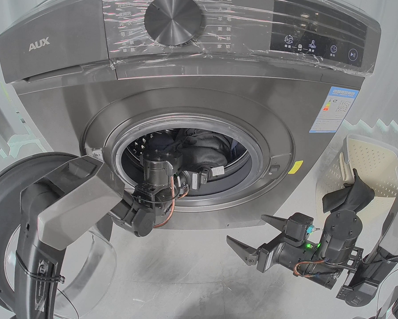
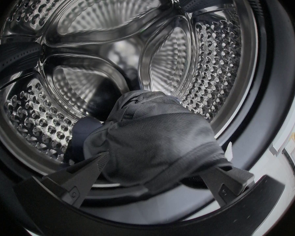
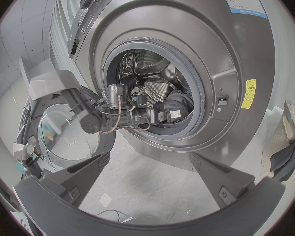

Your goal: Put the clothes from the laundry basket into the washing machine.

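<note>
Item: machine (image 1: pixel 234 94), front-loading, door (image 1: pixel 4 209) swung full open to the robot's left, so the mouth is free for loading. Item: left gripper (image 2: pixel 154 164), reached through the mouth into the drum (image 2: pixel 104 23), placed there, by judgement, to leave its load well inside and not on the rubber seal. Fingers (image 2: pixel 85 177) spread wide; they clamp nothing. Item: grey garment (image 2: pixel 154 131), bunched low in the drum near the mouth, lying between and over the spread fingers and touching both; seemingly let go, though it may yet cling to them. A navy piece (image 2: pixel 81 131) shows beside it, deeper in. Item: right gripper (image 1: pixel 245 227), low before the machine, between its mouth and the basket (image 1: pixel 376 160), probably waiting clear of the left arm. Its fingers (image 3: pixel 88 171) stand wide, empty, touching nothing. Item: dark garment (image 1: pixel 349 196), draped over the basket's near rim, not yet loaded.
</note>
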You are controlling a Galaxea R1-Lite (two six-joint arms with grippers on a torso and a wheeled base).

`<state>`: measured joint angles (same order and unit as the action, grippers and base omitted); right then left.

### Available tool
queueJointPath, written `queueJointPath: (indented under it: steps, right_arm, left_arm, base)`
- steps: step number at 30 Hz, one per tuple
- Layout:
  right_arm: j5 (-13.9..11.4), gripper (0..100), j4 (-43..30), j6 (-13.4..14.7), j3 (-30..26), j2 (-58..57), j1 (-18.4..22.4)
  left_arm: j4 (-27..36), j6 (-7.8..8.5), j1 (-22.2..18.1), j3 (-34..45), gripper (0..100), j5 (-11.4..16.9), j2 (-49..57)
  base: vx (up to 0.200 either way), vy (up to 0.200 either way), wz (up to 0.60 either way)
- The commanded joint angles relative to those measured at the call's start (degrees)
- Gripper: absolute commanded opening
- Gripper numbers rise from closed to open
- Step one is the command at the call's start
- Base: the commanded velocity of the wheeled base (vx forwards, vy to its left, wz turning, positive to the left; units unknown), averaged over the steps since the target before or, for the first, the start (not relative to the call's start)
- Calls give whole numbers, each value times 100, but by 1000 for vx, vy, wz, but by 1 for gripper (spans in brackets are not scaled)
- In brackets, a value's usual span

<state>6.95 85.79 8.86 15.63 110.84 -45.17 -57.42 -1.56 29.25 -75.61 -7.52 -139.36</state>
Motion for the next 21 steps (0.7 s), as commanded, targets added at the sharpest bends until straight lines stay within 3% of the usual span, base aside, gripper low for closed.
queueJointPath:
  steps: [1, 9, 14, 18, 21]
  right_arm:
    - [-1, 100, 0, 1, -16, -1, -1]
    - [-9, 100, 0, 1, -25, -1, -1]
    - [-1, 100, 0, 1, -34, -1, -1]
    - [-1, 100, 0, 1, -25, -1, -1]
    - [-1, 100, 0, 1, -16, -1, -1]
  left_arm:
    - [-50, 156, 90, 907, 100, 67, 797]
    - [-147, 402, 178, 1795, 100, 278, 1166]
    - [-305, 420, 213, 2103, 100, 497, 1403]
    - [-270, 393, 248, 2252, 100, 989, 1790]
    - [-226, 385, 248, 2094, 100, 1042, 1781]
  base:
    - [0, 0, 0]
    - [0, 0, 0]
    - [0, 0, 0]
    - [0, 0, 0]
    - [0, 0, 0]
